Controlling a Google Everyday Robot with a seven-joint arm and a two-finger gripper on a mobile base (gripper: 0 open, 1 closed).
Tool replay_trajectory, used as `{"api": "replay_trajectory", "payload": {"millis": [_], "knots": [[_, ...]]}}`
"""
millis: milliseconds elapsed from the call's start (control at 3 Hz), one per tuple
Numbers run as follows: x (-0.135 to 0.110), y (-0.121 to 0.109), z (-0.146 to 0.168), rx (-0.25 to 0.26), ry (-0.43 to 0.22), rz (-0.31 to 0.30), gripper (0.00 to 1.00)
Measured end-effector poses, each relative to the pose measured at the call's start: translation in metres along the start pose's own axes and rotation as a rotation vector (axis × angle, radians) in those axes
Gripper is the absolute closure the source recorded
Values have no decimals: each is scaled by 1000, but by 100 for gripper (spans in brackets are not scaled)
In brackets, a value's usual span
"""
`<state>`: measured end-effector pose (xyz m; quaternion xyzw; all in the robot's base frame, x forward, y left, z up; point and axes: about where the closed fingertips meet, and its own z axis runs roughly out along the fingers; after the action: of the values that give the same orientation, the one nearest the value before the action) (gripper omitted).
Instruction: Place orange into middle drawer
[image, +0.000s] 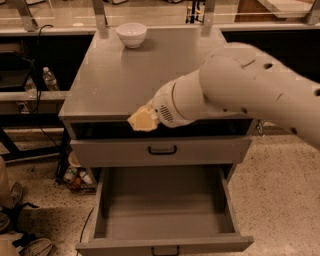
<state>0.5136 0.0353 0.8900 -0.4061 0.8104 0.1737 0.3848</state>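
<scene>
Camera view: pale-yellow two-finger gripper (142, 119) hangs at grey metal cabinet (110, 75) front edge, above open deep grey middle drawer (162, 212). Can't tell its grasp state. Small round orange not separately visible, likely carried inside for the drop.

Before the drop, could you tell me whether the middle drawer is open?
Open: the middle drawer is pulled out, its grey floor showing. The tool hangs over the front edge of the cabinet.
</scene>
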Motion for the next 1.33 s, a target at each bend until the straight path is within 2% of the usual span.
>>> {"api": "replay_trajectory", "payload": {"millis": [1000, 1333], "knots": [[176, 62, 74, -79, 403, 196, 100], [177, 61, 75, -80, 402, 196, 100]]}}
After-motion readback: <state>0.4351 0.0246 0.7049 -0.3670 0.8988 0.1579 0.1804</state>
